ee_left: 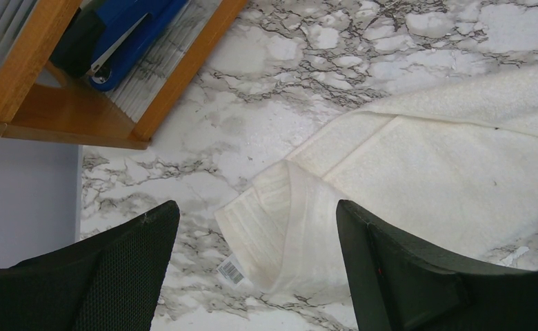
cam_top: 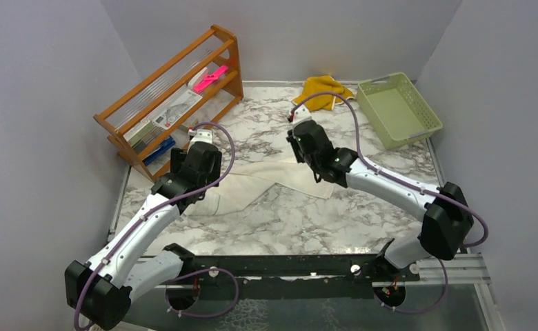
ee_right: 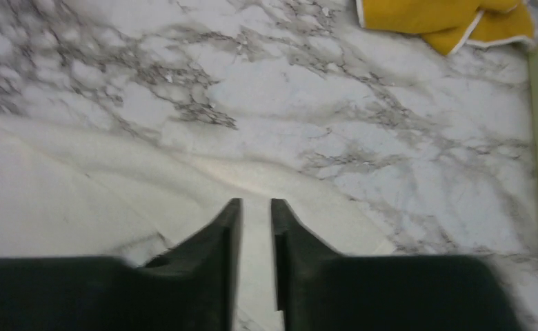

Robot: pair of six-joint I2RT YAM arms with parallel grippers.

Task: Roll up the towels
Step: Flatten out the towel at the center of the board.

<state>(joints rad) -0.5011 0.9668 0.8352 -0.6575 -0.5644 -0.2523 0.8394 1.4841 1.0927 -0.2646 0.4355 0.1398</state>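
The cream-white towel [cam_top: 266, 181] lies flat on the marble table [cam_top: 301, 221], in the middle, stretched between the two arms. The left gripper [ee_left: 256, 207] hangs above the left end of this towel with its two fingers [ee_left: 114, 276] spread wide apart; in the left wrist view one corner of the towel, which carries a small barcode label [ee_left: 230, 270], is seen in the gap between them, and the fingers do not touch the cloth. The right gripper [ee_right: 256, 203] is over the far edge of the same towel, near its right end. Its fingers [ee_right: 211, 255] are pressed almost together, with only a thin slit between them, and no cloth is caught there. The mustard-yellow towel [cam_top: 325, 91] lies crumpled at the back of the table, well apart from the cream one and just beside the green basket [cam_top: 399, 110]. At the back left stands a wooden rack [cam_top: 176, 96], and a blue stapler [ee_left: 125, 34] lies on its lower shelf.
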